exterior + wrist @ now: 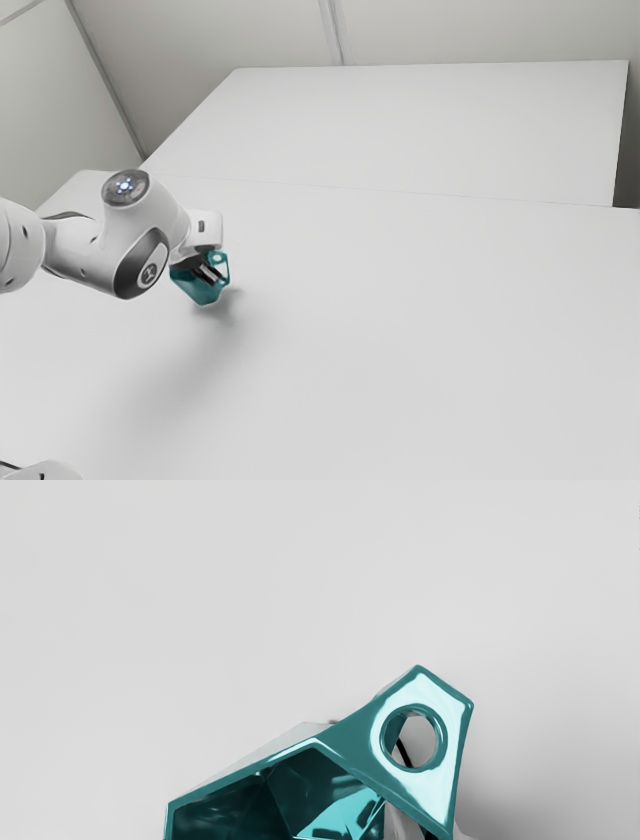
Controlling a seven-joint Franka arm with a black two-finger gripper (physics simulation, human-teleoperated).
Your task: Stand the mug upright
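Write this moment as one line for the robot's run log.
task: set mug upright | mug: teal, at end of arm | mouth: toward wrist camera | handle: round hole | upright: unclear

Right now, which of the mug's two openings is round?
The one through the handle: a smooth ring. The mouth is angular, with straight edges and corners.

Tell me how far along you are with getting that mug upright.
Done, it seems: my gripper has reached the teal mug and is right against it. In hand: the hold itself, though I can't tell whether it's firm. Left, as I judge it: the mug looks tilted in the exterior view, a corner pointing down, so it likely needs righting onto its base, then releasing.
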